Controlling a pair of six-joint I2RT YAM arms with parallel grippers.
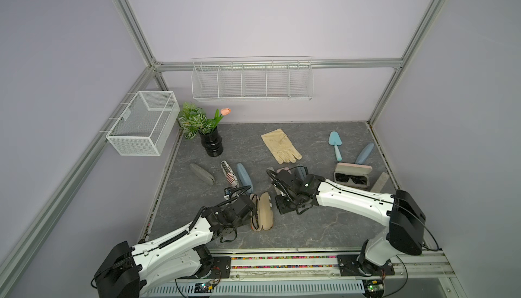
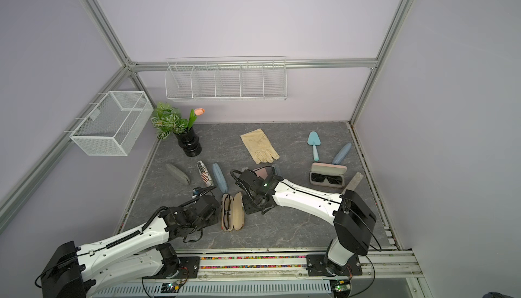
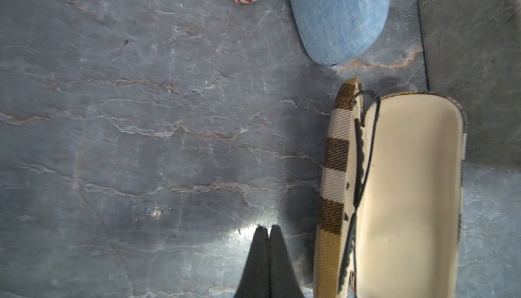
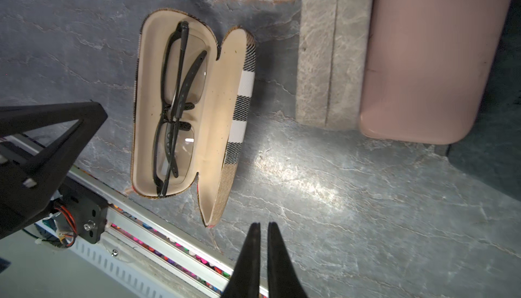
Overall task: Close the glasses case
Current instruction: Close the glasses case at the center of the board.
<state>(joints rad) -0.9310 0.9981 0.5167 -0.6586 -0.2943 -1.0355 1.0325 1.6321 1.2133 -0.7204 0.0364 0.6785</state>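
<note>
Here the oblong, plaid-fabric glasses case lies open, cream-lined.

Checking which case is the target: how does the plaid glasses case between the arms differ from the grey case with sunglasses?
The plaid case is tan check with a cream lining; the grey case is plain. The plaid case holds clear-lens eyeglasses, the grey case dark sunglasses. The plaid case lies front and centre, the grey case far right. Both are open.

robot lab cell — aluminium frame, plain lilac walls, wire rack, mounting rail
</note>
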